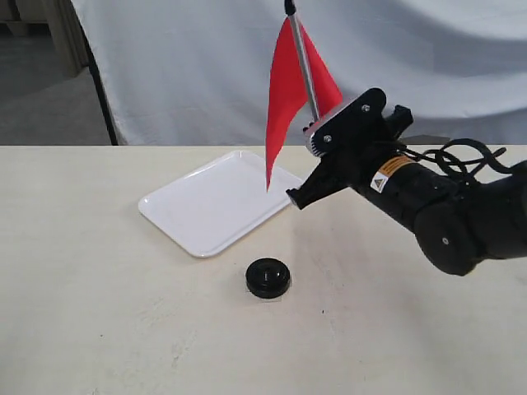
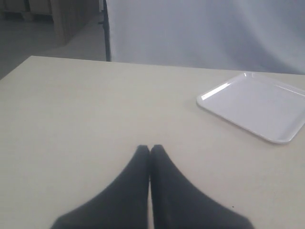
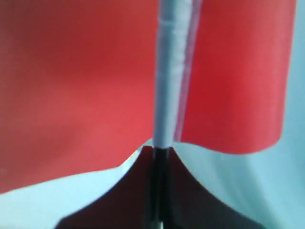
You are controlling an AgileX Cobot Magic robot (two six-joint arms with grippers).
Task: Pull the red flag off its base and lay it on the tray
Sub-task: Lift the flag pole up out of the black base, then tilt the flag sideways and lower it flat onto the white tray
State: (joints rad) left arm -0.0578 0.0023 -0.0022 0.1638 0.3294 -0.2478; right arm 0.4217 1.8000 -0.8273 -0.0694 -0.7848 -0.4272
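Observation:
The red flag [image 1: 288, 90] is up in the air, above the table and to the right of the tray, with its pole leaning slightly left at the top. My right gripper [image 1: 319, 130] is shut on the pole where silver meets black. In the right wrist view the red flag [image 3: 71, 86] fills the picture above my right gripper [image 3: 161, 150]. The pole's lower end is hidden behind the gripper. The black base [image 1: 268, 278] sits alone on the table in front of the white tray [image 1: 218, 202], which holds nothing. My left gripper [image 2: 150, 149] is shut on nothing, well above bare table, with the tray [image 2: 252, 107] ahead to one side.
A pale wooden table [image 1: 99, 280] carries everything. A white cloth backdrop [image 1: 189, 66] hangs behind the far edge. Cables [image 1: 461, 156] loop off the right arm.

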